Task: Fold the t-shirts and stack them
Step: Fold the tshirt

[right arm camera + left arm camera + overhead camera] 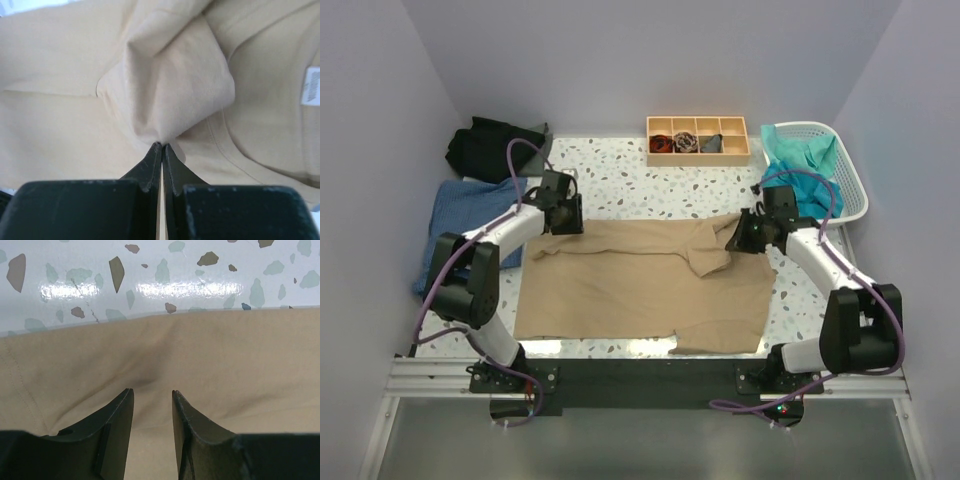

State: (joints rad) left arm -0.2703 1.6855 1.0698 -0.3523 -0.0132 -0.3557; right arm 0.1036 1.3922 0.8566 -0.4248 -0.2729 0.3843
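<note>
Top view: tan t-shirt [620, 285] spread flat mid-frame on tabletop [620, 180], upper-right flap turned inward; first fold well along. Blue t-shirt [460, 215] and black t-shirt [490, 148] rumpled at left, teal t-shirt [800, 165] in basket [855, 195] upper right; no stack seen, most work left. Left pincer [563, 215] at tan shirt's upper-left edge, right pincer [735, 240] at flap.

Left wrist view: jaws spread over tan cloth near its edge, nothing between.

Right wrist view: jaws pressed together, pinching bunched tan fold beside collar.

Matt soft cloth: tan t-shirt [620, 285]; glossy speckled terrazzo: table [620, 180].
</note>
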